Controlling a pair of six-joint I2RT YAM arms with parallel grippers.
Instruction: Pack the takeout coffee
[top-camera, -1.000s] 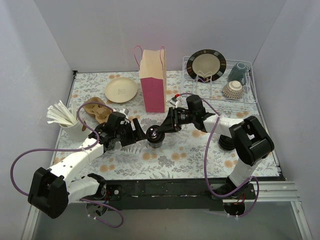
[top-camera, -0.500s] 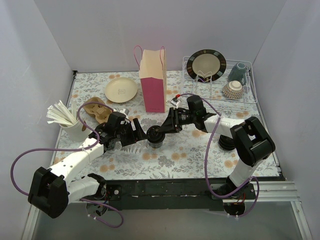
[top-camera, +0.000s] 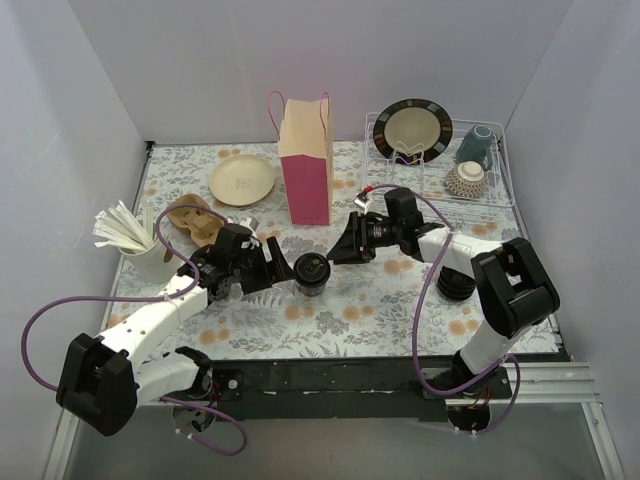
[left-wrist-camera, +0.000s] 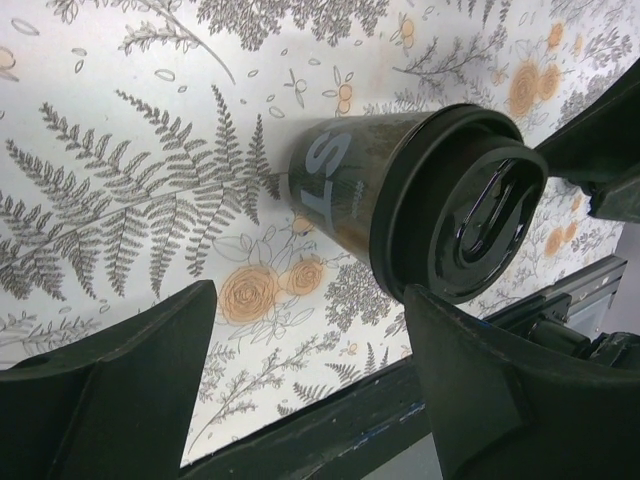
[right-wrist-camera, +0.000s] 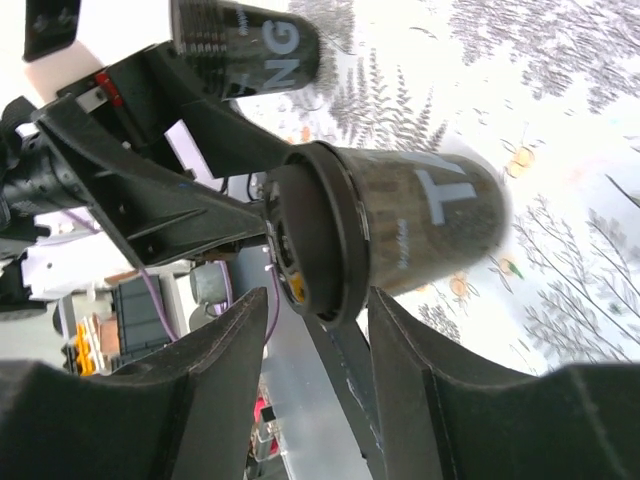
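Likely step: letting go of the cup and backing off. The lidded cup (top-camera: 312, 271) stands on the bench (top-camera: 390, 312) between the left fingers (left-wrist-camera: 120, 385) and right fingers (right-wrist-camera: 195, 400), the left spread wide, the right half open, both empty. Next: leave it standing and move the left fingers to its lid.

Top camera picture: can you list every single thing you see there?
takeout coffee: 1, black with lid, middle of table
paper bag: 1, pink and tan, standing behind the coffee
plate: 1, cream, left of the bag
cup carrier: 1, brown, left side
cup of sticks: 1, white, far left
dish rack: 1, pale wire, back right
dark-rimmed dish: 1, black and cream, upright in rack
teal cup: 1, in rack
patterned bowl: 1, beige, in rack
lid stack: 1, black, right side
tablecloth: 1, floral
left tool: 1, black, open, left of coffee
right tool: 1, black, open, right of coffee
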